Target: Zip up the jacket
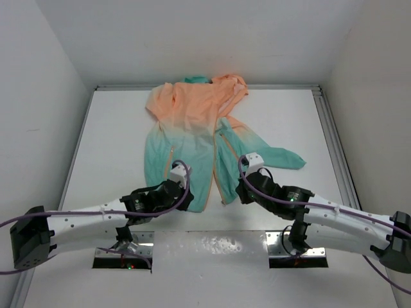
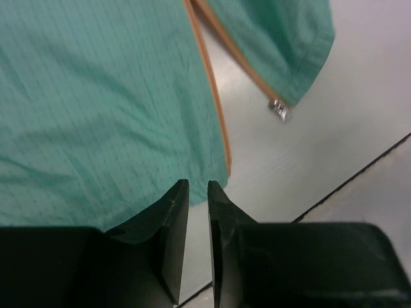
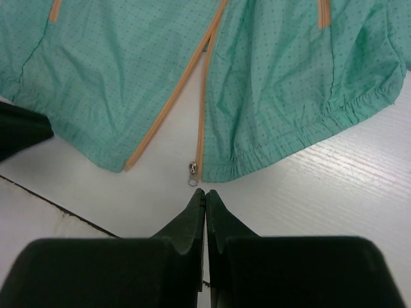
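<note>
The jacket [image 1: 192, 122] lies flat and unzipped, peach top far, teal bottom near. Its two orange zipper edges [image 3: 204, 83] spread apart toward the hem. The small metal zipper slider [image 3: 192, 172] sits at the foot of the right-hand front panel [image 3: 282, 77]. My right gripper [image 3: 205, 191] is shut and empty, its tips just short of the slider above the bare table. My left gripper [image 2: 198, 183] is all but shut with a thin slit and nothing in it. It hovers at the hem of the left-hand panel [image 2: 96, 96], near that panel's zipper corner. The slider [image 2: 279, 109] shows there too.
A dark seam [image 2: 359, 173] runs across the white table near the jacket's hem. Metal rails [image 1: 334, 135] line the table's sides, with white walls behind. Mounting plates [image 1: 298, 250] sit at the near edge. The left gripper's dark body [image 3: 22, 131] shows in the right wrist view.
</note>
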`<state>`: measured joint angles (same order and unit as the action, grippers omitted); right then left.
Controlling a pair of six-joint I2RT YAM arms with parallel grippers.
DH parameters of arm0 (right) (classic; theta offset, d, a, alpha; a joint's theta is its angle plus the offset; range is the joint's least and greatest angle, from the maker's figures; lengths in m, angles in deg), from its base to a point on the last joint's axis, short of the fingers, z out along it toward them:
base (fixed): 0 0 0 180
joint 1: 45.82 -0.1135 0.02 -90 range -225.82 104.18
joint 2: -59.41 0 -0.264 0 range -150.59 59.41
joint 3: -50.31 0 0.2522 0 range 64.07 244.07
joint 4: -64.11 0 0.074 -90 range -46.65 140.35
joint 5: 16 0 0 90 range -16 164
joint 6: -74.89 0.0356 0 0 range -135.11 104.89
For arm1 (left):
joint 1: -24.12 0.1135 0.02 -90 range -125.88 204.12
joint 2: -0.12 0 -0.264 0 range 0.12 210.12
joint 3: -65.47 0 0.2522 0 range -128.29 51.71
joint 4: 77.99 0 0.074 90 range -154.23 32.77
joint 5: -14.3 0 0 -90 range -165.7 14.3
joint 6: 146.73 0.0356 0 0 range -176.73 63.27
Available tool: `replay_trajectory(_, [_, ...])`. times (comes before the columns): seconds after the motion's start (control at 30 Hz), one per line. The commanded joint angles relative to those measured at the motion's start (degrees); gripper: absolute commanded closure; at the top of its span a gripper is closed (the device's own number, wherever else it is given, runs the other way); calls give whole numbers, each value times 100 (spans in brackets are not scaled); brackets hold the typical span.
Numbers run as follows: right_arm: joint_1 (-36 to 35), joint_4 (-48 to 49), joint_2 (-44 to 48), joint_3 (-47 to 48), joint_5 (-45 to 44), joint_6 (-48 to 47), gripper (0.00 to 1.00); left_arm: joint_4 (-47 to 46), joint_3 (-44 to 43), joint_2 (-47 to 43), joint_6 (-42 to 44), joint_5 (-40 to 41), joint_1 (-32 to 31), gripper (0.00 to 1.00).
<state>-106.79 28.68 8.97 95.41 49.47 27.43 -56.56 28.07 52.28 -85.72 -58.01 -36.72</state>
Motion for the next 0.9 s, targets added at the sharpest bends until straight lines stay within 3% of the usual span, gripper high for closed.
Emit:
replay_trajectory(0.0, [-29, 417, 60, -22, -131, 140, 100, -71, 166, 311, -317, 261, -375, 81])
replay_trajectory(0.1, [-38, 602, 25, -180, 10, 166, 100, -264, 219, 574, -300, 357, -569, 64])
replay_trajectory(0.17, [-38, 664, -19, -294, 141, 254, 100, -432, 114, 864, -204, 375, -587, 59])
replay_trajectory(0.4, [-47, 998, 95, -654, 397, 412, 94, -643, -167, 1708, 43, 542, -578, 58])
replay_trajectory(0.7, [-82, 1235, -45, -760, 537, 456, 90, -1091, -255, 1929, 166, 226, -587, 59])
replay_trajectory(0.87, [-143, 1499, -203, -830, 529, 571, 90, -1021, -405, 2271, 192, 217, -578, 67])
